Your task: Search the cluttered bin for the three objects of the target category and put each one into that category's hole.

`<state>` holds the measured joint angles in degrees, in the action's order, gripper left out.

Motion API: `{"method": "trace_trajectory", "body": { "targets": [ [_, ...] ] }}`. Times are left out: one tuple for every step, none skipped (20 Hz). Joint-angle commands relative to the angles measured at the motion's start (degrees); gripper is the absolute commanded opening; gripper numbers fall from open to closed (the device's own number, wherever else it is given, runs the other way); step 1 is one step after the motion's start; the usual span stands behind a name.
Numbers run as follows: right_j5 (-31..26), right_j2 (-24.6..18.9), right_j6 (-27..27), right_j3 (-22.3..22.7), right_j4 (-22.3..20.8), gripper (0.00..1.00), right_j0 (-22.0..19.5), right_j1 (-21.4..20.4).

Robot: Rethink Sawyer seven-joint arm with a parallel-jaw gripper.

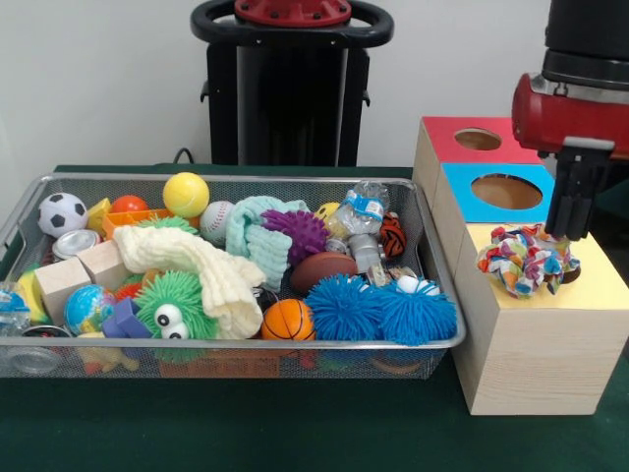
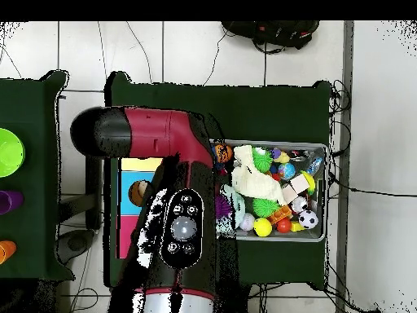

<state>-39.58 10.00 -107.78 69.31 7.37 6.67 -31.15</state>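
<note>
Front view first: your gripper (image 1: pixel 568 221) hangs over the yellow-faced box (image 1: pixel 536 334), just behind a knotted rope toy (image 1: pixel 528 259) that sits on the yellow face, covering the hole; the claw is closed. Wire-mesh bin (image 1: pixel 226 346) stands just beside the boxes, full of clutter. Overhead view: the arm (image 2: pixel 175 204) hides most of the boxes; the bin (image 2: pixel 319 236) lies beside it.

The arm (image 2: pixel 167 191) is glossy red with black rounded joint caps. A black oval panel (image 2: pixel 182 230) of small grey buttons sits on top. A black pedestal (image 1: pixel 291 84) carries a red-centred ring handle.
</note>
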Motion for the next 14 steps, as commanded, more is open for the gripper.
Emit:
{"method": "trace_trajectory", "body": {
  "targets": [
    [6.4, -1.5, -14.2, 4.5, 2.1, 0.00, -1.8, 2.2],
    [7.4, -1.8, -13.7, 5.4, 2.1, 0.00, -2.1, 2.0],
    [8.5, -2.2, -13.3, 6.5, 2.1, 0.00, -2.3, 1.8],
    [9.7, -2.6, -13.0, 7.6, 2.2, 0.00, -2.6, 1.5],
    [10.6, -3.0, -12.6, 8.6, 2.2, 0.00, -2.9, 1.3],
    [11.6, -3.4, -12.1, 9.5, 2.3, 0.00, -3.3, 1.0],
    [11.8, -3.6, -11.9, 10.2, 2.3, 0.00, -3.4, 0.7],
    [12.0, -3.6, -11.7, 10.6, 2.5, 0.00, -3.5, 0.5],
    [12.5, -3.8, -11.6, 11.1, 2.6, 0.00, -3.6, 0.3],
    [12.7, -3.9, -11.5, 11.4, 2.9, 0.00, -3.7, 0.2],
    [13.0, -3.9, -11.4, 11.7, 3.1, 0.00, -3.7, 0.2],
    [13.3, -3.9, -11.4, 11.8, 3.2, 0.00, -3.7, 0.2],
    [13.9, -4.1, -11.3, 12.3, 3.4, 0.00, -3.9, 0.2],
    [14.7, -4.5, -10.9, 12.8, 3.5, 0.00, -4.2, 0.2]
  ]
}}
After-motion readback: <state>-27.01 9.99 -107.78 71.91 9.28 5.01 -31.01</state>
